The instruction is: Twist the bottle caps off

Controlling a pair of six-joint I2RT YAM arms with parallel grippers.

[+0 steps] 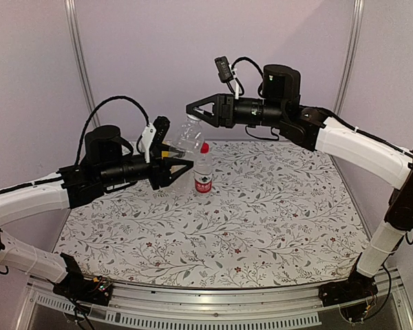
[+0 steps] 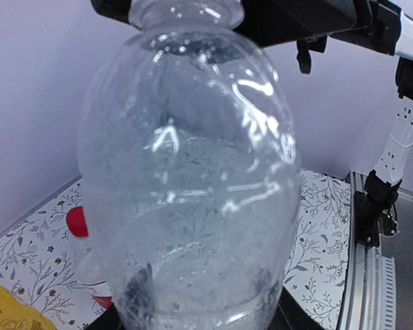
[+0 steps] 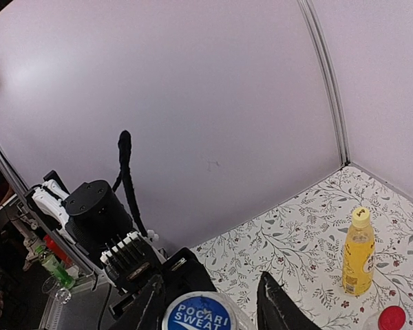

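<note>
My left gripper (image 1: 182,157) is shut on the clear unlabelled bottle (image 1: 191,135) and holds it raised above the table. In the left wrist view this bottle (image 2: 193,179) fills the frame, with dark fingers (image 2: 134,292) pressed on both sides of its base. My right gripper (image 3: 210,309) is open around the bottle's blue-white cap (image 3: 199,315). Its left finger is at the cap's edge and its right finger (image 3: 275,306) stands a little apart. The red-label bottle (image 1: 203,175) stands upright with its red cap (image 1: 204,147) on. The yellow bottle (image 3: 358,256) stands upright and carries its yellow cap (image 3: 360,214).
The floral tablecloth (image 1: 261,213) covers the table. Lilac walls (image 1: 158,48) close the back and sides. The two standing bottles are near the back, close under and beside the raised bottle. A metal rail (image 1: 213,302) runs along the near edge.
</note>
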